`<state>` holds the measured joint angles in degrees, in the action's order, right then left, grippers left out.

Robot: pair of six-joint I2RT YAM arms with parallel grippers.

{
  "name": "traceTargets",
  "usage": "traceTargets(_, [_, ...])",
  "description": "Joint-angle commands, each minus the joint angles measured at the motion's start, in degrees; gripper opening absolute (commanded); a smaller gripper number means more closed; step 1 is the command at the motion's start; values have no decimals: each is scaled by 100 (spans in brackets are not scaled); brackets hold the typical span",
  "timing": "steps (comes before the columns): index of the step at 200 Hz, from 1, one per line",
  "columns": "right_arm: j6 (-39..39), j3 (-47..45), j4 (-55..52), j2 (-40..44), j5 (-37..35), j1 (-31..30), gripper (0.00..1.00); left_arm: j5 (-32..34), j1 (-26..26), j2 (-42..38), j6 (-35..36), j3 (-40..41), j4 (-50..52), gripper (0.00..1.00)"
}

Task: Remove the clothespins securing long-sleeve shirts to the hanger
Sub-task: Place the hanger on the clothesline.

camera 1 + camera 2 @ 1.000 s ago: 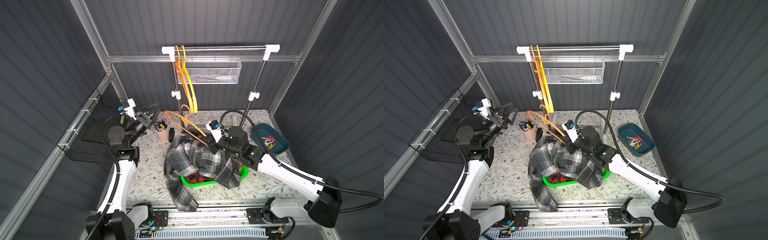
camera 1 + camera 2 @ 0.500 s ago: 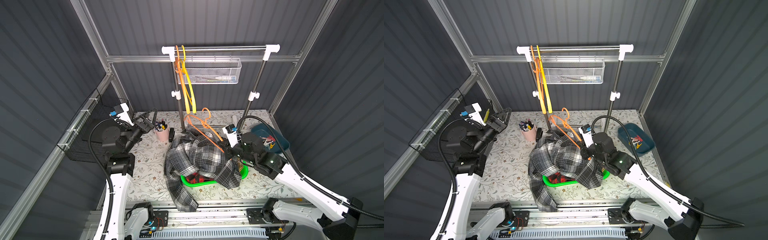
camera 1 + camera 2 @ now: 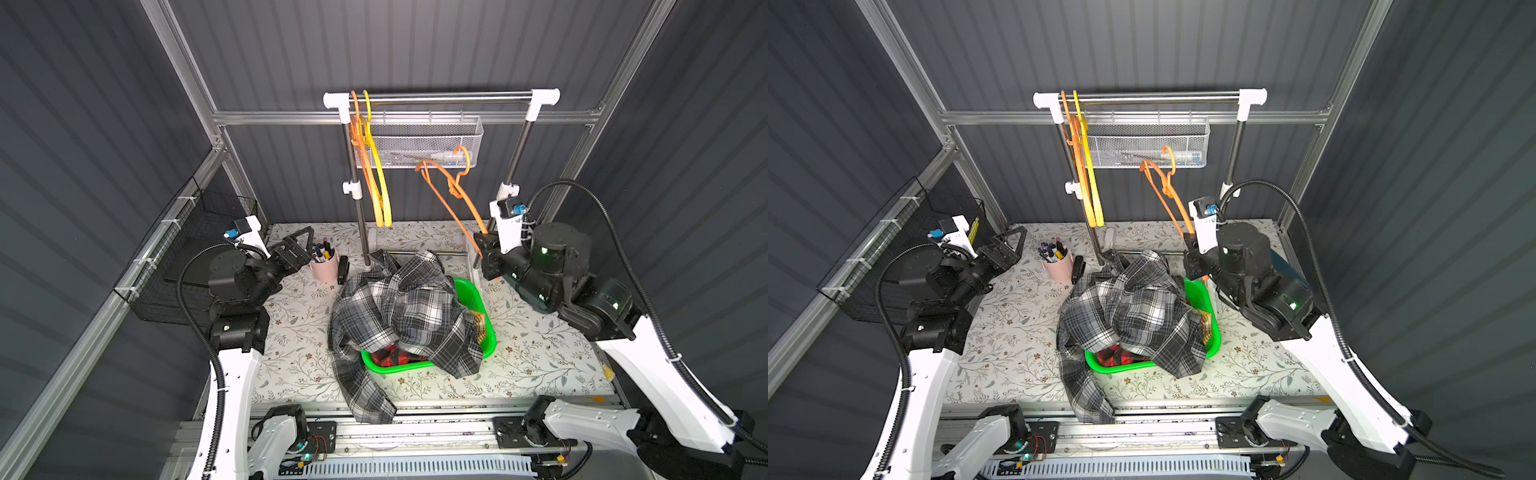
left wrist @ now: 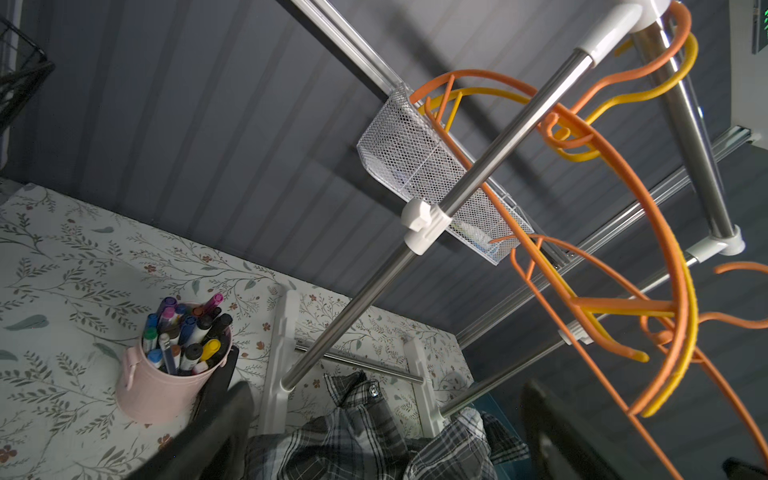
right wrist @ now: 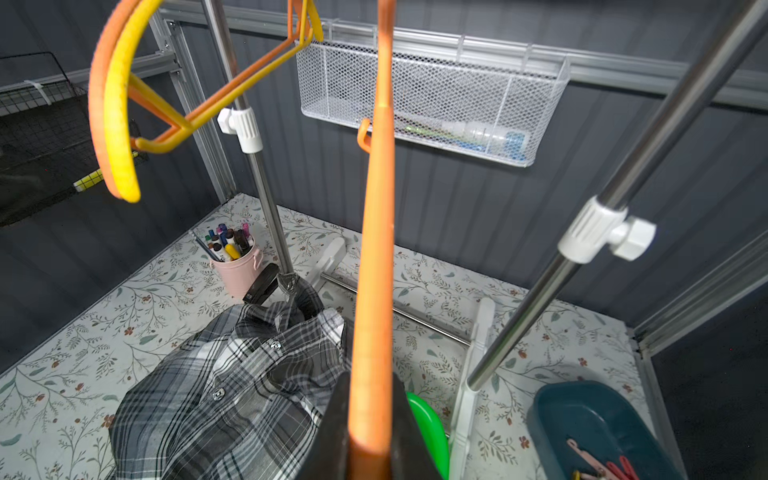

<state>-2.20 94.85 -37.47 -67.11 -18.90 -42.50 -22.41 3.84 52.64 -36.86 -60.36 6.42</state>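
Note:
My right gripper (image 3: 482,249) (image 5: 370,399) is shut on one arm of a bare orange hanger (image 3: 453,191) (image 5: 376,249), held up beside the rack's right post, its hook below the rail (image 3: 440,97). A grey-black-white plaid shirt (image 3: 399,307) (image 5: 232,395) lies heaped over a green basket (image 3: 486,328), with a red-and-black shirt (image 3: 395,356) showing under it. Several clothespins (image 5: 598,461) lie in a dark blue tray (image 5: 582,411). My left gripper (image 3: 305,243) (image 4: 386,395) stands open and empty at the left, by the pen cup.
An orange and a yellow hanger (image 3: 374,174) hang at the rail's left end. A white mesh basket (image 3: 428,141) is fixed behind the rail. A pink pen cup (image 3: 325,266) stands beside the rack's left post. A black wire basket (image 3: 183,257) hangs on the left wall.
My right arm has carried the orange hanger from over the shirt pile up and to the back right. The left arm has drawn back a little to the left.

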Motion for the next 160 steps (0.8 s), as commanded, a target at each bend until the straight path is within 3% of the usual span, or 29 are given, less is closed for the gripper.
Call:
traceTargets(1, [360, 740, -381, -426, -129, 14, 0, 166, 33, -43, 270, -117, 252, 100])
traceTargets(73, [594, 3417, -1355, -1983, 580, 14, 0, 312, 31, -102, 512, -165, 543, 99])
traceTargets(132, [585, 4865, -1724, -2976, 914, 175, 0, 308, 30, -114, 546, -140, 659, 99])
traceTargets(160, [572, 5061, -1624, -3243, 914, 314, 0, 308, 37, -140, 565, -117, 661, 99])
